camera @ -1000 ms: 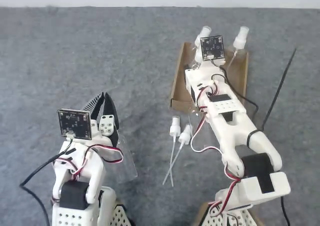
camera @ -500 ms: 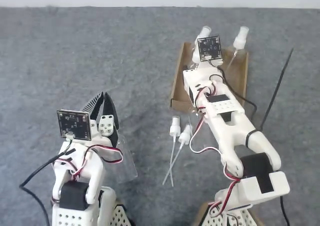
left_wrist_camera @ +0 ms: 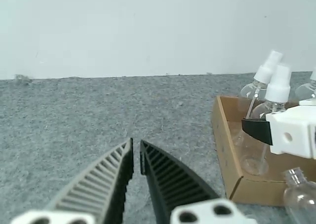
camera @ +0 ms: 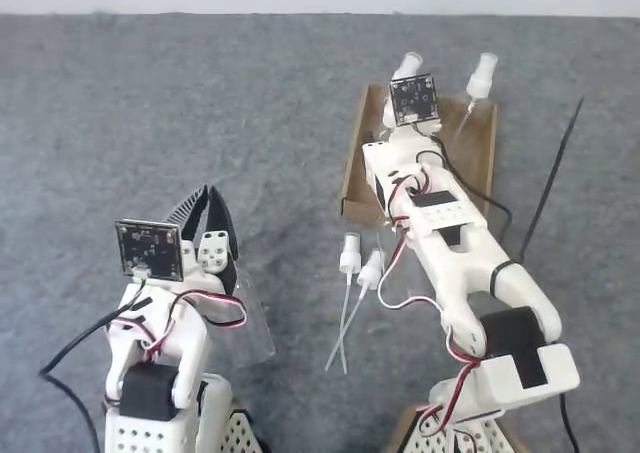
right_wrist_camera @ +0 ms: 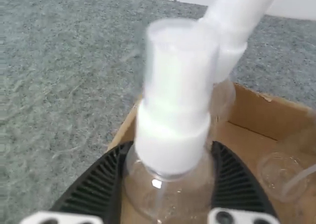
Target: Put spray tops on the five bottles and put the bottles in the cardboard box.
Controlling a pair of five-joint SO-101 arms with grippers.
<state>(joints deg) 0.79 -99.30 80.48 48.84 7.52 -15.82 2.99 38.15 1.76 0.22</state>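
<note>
Right fingers (right_wrist_camera: 96, 187): opening round a capped bottle (right_wrist_camera: 170, 135), at the cardboard box (camera: 350, 168). Left fingers (left_wrist_camera: 170, 182): closed to a slit, empty. I count two loose spray tops (camera: 351, 254) on the desk (camera: 180, 123); I judge two bottles remain.

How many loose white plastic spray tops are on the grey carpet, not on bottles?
2. One white spray top with a dip tube lies just outside the brown cardboard box's near edge; the second lies right beside it. The right arm may hide more.
</note>
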